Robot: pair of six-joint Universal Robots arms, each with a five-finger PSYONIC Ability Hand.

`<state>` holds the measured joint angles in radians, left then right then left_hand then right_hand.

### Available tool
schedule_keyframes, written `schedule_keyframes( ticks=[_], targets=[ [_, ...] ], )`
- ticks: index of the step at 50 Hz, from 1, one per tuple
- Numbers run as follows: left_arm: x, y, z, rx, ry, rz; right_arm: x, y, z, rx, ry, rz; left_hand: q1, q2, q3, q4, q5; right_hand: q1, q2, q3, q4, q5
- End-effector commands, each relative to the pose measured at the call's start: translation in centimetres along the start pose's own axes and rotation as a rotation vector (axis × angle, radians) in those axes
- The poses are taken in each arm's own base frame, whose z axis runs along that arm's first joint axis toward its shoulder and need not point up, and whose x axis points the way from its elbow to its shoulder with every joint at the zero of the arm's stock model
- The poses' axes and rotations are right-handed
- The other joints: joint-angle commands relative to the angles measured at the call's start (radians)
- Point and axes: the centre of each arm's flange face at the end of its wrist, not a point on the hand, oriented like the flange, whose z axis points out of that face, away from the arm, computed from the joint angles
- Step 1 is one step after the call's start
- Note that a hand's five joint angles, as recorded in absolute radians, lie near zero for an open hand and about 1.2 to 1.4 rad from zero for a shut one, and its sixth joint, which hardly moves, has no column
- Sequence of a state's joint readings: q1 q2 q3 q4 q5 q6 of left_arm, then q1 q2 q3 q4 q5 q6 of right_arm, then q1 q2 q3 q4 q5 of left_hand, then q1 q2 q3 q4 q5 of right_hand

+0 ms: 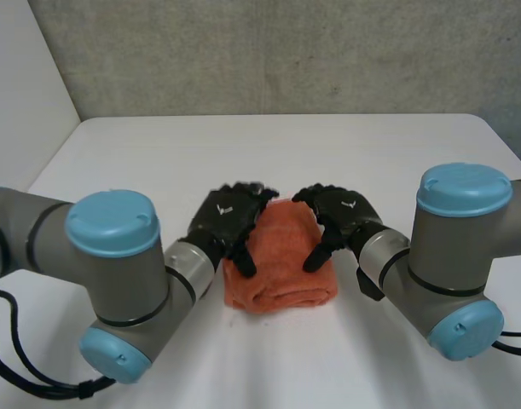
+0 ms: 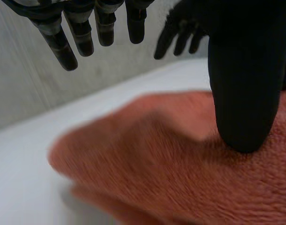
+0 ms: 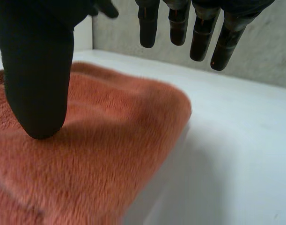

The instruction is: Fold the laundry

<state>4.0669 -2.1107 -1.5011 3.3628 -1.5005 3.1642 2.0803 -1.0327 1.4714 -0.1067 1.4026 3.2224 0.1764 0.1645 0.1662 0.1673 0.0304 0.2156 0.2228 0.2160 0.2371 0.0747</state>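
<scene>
Head view. Folded orange terry-cloth towel (image 1: 281,268) lies on the white table (image 1: 269,149), near the robot and midway between the two arms. The black left hand (image 1: 226,217) is over the towel's far left corner, with its thumb reaching down onto the left edge. The black right hand (image 1: 344,213) is over the far right corner, with its thumb on the right edge. The two hands are near each other but apart.

Left wrist view. The left hand (image 2: 243,93) is spread wide. Its fingers (image 2: 63,47) are straight and clear of the cloth, and holding nothing. Its thumb tip rests on the top surface of the towel (image 2: 147,159). The right hand (image 2: 180,33) is visible beyond the towel. A bare strip of table (image 2: 25,178) lies beside the folded edge.

Right wrist view. The right hand (image 3: 37,70) is also spread wide. Its fingers (image 3: 203,40) hang straight above the table (image 3: 236,154), past the towel's edge. Its thumb tip presses on the towel (image 3: 105,154), and nothing is gripped.
</scene>
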Motion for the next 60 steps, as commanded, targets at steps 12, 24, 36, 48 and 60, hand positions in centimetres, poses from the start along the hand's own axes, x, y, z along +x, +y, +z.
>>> schedule_keyframes(
  ticks=[12, 24, 36, 48, 60],
  targets=[
    [-2.4, 1.2, -0.2, -0.091, -0.129, -0.021, 0.8, 0.1, 1.0, -0.075, -0.012, -0.078, -0.002, 0.01, 0.008, 0.007, -0.03, -0.041, -0.048, -0.042, -0.063, -0.075],
    [-3.0, -11.3, -3.5, 0.271, -0.154, -0.01, 1.3, -11.3, -4.7, 0.28, 0.135, -0.097, -0.002, 0.01, 0.008, 0.007, -0.03, -0.041, -0.048, -0.042, -0.063, -0.075],
    [-8.5, -18.5, -7.6, 0.405, -0.292, -0.014, 4.5, -16.8, -9.1, 0.448, 0.336, -0.158, -0.002, 0.01, 0.008, 0.007, -0.03, -0.041, -0.048, -0.042, -0.063, -0.075],
    [-9.5, -16.8, -7.3, 0.327, -0.228, -0.091, 4.8, -16.4, -9.0, 0.427, 0.368, -0.248, -0.002, 0.01, 0.008, 0.007, -0.03, -0.041, -0.048, -0.042, -0.063, -0.075],
    [-9.6, -16.4, -6.8, 0.342, -0.22, -0.086, 4.8, -15.7, -8.3, 0.431, 0.363, -0.254, -0.002, 0.01, 0.008, 0.007, -0.03, -0.041, -0.048, -0.042, -0.063, -0.075]
  ],
)
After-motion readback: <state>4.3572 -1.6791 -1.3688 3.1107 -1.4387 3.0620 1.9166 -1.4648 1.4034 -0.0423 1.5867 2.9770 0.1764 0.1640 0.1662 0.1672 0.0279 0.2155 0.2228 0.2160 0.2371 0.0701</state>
